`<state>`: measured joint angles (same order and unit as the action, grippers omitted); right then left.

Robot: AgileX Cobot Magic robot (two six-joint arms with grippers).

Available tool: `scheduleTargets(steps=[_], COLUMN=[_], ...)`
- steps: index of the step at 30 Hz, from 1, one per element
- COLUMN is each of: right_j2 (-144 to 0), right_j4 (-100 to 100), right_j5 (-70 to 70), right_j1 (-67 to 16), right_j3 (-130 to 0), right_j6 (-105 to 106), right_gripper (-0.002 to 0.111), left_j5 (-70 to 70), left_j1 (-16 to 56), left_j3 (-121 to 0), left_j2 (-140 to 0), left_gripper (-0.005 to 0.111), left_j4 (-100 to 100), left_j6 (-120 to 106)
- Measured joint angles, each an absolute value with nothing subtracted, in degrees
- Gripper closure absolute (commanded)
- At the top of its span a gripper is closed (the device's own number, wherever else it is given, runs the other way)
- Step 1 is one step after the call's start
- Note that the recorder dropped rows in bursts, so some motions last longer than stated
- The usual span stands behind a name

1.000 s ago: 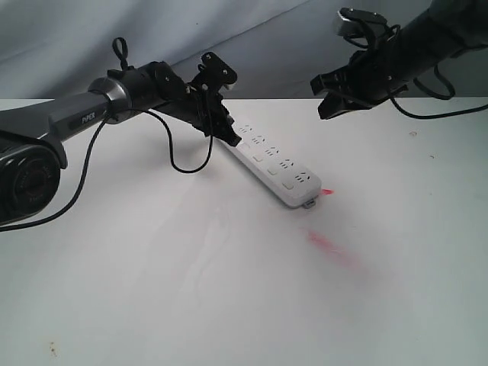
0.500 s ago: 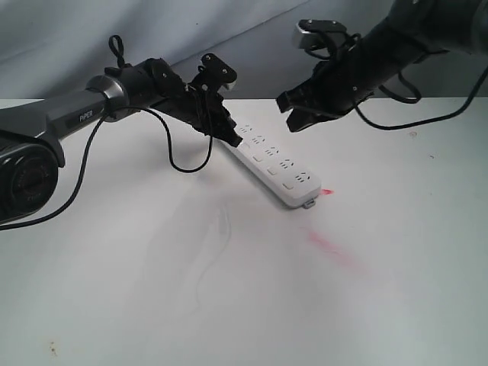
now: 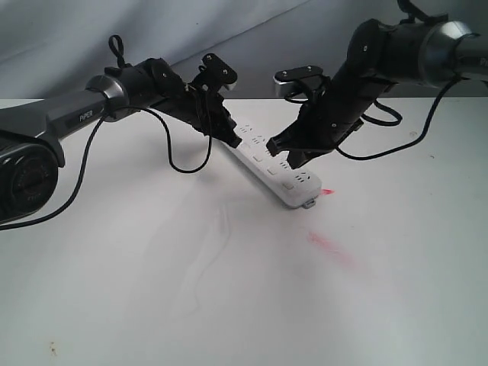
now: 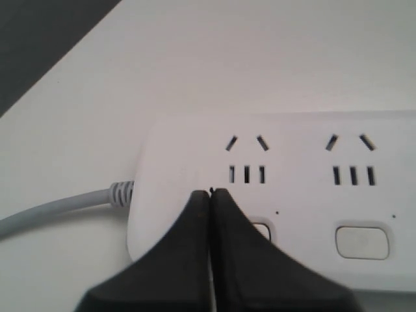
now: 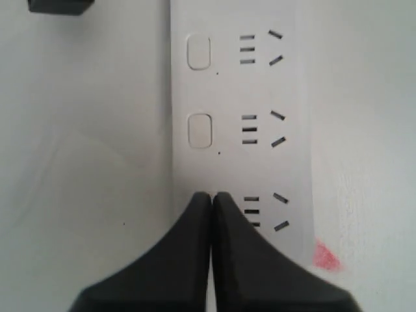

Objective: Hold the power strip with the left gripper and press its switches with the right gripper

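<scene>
White power strip (image 3: 299,189) lies under left end effector (image 4: 211,192) and right end effector (image 5: 212,195); both pressed together.

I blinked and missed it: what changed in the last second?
The right pincer swung down from the upper right to the power strip, its closed tips now over the switch row near the tab end. The left pincer stayed on the strip's cord end; the strip did not move.
</scene>
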<state>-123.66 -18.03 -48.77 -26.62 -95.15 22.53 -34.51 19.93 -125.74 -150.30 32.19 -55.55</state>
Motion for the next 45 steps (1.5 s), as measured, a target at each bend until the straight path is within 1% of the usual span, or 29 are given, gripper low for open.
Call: scheduleTargets(steps=[10,26,36,45], right_j2=[-123.75,-126.63,-128.25,-129.21], right_j4=[-19.8,-21.49,-21.22,-21.23], right_j5=[-51.54,-51.42,-47.81,-48.79], right_j1=[-26.62,-26.62,-26.62,-26.62], right_j3=[-95.15,-95.15,-95.15,-95.76], right_j6=[22.34,22.34,22.11,20.99], right_gripper=[0.108,0.108,0.108,0.108], left_j5=[-34.6,-34.6,-34.75,-34.75], left_j1=[19.93,19.93,19.93,19.93], left_j3=[-125.74,-125.74,-125.74,-125.74], left_j2=[-150.3,-150.3,-150.3,-150.3], left_gripper=[0.107,0.107,0.107,0.107], left_j4=[32.21,32.21,32.37,32.37], left_j6=[-55.66,-55.87,-55.98,-56.11])
